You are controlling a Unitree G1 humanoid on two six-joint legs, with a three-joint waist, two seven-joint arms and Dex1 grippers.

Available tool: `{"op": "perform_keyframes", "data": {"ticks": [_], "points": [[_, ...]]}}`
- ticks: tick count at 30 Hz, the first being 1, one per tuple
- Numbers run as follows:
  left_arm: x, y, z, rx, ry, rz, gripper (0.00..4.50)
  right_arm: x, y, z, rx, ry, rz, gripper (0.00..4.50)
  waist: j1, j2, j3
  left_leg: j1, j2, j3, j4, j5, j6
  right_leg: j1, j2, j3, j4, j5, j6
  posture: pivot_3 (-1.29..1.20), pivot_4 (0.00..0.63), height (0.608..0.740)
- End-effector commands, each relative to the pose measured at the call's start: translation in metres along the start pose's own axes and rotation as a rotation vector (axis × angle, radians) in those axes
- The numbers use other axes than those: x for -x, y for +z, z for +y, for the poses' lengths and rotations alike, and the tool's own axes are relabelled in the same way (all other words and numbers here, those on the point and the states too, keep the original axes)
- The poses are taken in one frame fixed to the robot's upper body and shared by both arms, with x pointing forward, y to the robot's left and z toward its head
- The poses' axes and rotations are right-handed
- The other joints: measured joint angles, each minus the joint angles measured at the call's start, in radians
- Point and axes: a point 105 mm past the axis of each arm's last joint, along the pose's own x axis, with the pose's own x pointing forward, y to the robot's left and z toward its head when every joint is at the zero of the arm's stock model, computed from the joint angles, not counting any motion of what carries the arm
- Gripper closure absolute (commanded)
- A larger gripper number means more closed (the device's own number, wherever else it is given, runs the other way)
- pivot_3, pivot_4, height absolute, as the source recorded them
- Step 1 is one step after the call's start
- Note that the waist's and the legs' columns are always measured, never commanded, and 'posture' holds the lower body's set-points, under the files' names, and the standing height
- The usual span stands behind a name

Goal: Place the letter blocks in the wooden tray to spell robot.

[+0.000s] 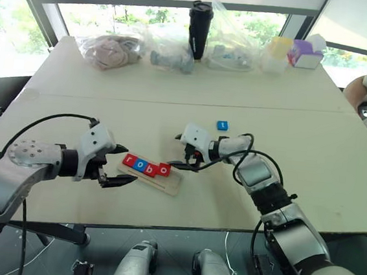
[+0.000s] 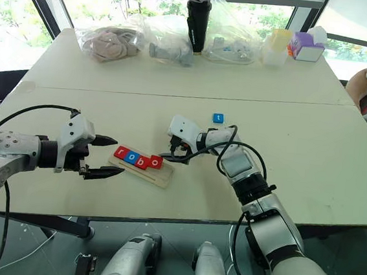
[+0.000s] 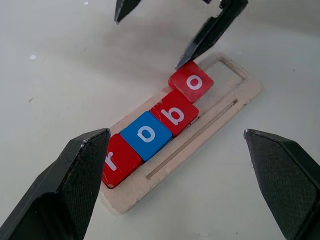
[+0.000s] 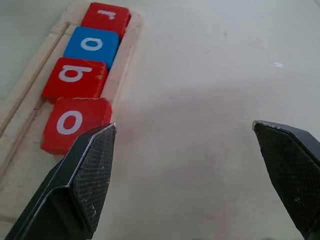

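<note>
Letter blocks spelling "r", "o", "b", "o" sit in the wooden tray (image 1: 166, 182) near the front middle of the pale table (image 1: 296, 187): a red "r" block (image 3: 118, 161), a blue "o" block (image 3: 146, 135), a red "b" block (image 3: 175, 114) and a red "o" block (image 3: 190, 82), set edge to edge. The last red "o" lies skewed, tilted up over the tray's rim, and the slot beyond it is bare wood. The blue "t" block (image 1: 222, 125) lies alone on the table at about 1 o'clock from the tray, well apart from it. The right gripper (image 1: 187, 164) hangs at the tray's 3 o'clock end, fingers spread wide and grasping nothing, one fingertip (image 3: 200, 42) just beside the skewed block. The left gripper (image 1: 119, 166) hovers at the tray's 9 o'clock end, fingers likewise released and empty. At 12 o'clock, along the table's far edge, stand a black tumbler (image 1: 198, 30), clear plastic bags (image 1: 114, 49) and a purple box (image 1: 305, 55). No brand names can be read.
</note>
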Motion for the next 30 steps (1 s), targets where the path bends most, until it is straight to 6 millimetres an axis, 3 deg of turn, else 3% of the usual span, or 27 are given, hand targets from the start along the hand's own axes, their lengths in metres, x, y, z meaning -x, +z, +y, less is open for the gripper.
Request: {"op": "perform_keyframes", "data": {"ticks": [1,6,11,13,17,21,25,28,30], "points": [[0.001,0.007,0.0,-0.028,0.004,-0.015,0.0,-0.001,0.018,0.004,0.052,0.014,-0.047,0.03,-0.001,0.0,0.0,0.0,0.0,0.0,0.0,0.0,0.0,0.0,0.0,0.0,0.0,0.0,0.0,0.0,0.15,0.74],[0.0,0.008,0.0,-0.027,0.002,-0.017,0.0,-0.002,0.022,0.005,0.047,0.011,-0.059,0.03,0.0,0.0,0.0,0.0,0.0,0.0,0.0,0.0,0.0,0.0,0.0,0.0,0.0,0.0,0.0,0.0,0.15,0.74],[0.0,0.007,-0.001,-0.025,-0.001,-0.016,0.0,0.006,0.026,-0.016,0.057,-0.091,-0.061,0.03,0.0,0.0,0.0,0.0,0.0,0.0,0.0,0.0,0.0,0.0,0.0,0.0,0.0,0.0,0.0,0.0,0.15,0.74],[0.0,0.006,-0.003,-0.024,-0.011,-0.012,0.0,0.016,0.029,-0.029,0.044,-0.15,-0.069,0.03,0.001,0.0,0.0,0.0,0.0,0.0,0.0,0.0,0.0,0.0,0.0,0.0,0.0,0.0,0.0,0.0,0.15,0.74],[-0.004,-0.003,-0.026,-0.017,-0.113,0.017,0.0,0.057,0.032,-0.066,-0.084,-0.339,-0.123,0.03,0.004,0.0,0.0,0.0,0.0,0.0,0.0,0.0,-0.001,0.0,0.0,0.0,0.0,0.0,0.0,0.0,0.15,0.74],[-0.009,-0.015,-0.037,-0.013,-0.149,0.057,0.0,0.088,0.015,-0.088,-0.203,-0.504,-0.103,0.03,0.003,0.0,0.0,0.0,0.0,0.0,0.0,0.0,-0.001,0.0,-0.001,0.0,0.0,0.0,-0.001,0.0,0.15,0.74],[-0.016,-0.015,-0.042,0.006,-0.164,0.033,0.0,0.117,-0.022,-0.105,-0.323,-0.697,-0.006,0.03,0.003,0.0,0.0,0.0,0.0,0.0,0.0,0.0,-0.001,0.0,-0.002,0.001,0.0,-0.002,-0.004,0.0,0.15,0.74],[-0.017,-0.01,-0.042,0.002,-0.17,0.011,0.0,0.124,-0.04,-0.109,-0.396,-0.759,0.039,0.03,0.002,0.0,0.0,0.0,0.0,0.0,0.0,0.0,0.0,0.0,-0.002,0.001,-0.001,-0.002,-0.004,0.0,0.15,0.74],[-0.016,-0.003,-0.042,0.003,-0.175,-0.016,0.0,0.117,-0.042,-0.108,-0.488,-0.735,0.011,0.03,0.001,0.0,0.0,0.0,0.0,0.0,0.0,0.0,0.0,0.0,-0.002,0.0,-0.001,-0.002,-0.004,0.0,0.15,0.74]]}}
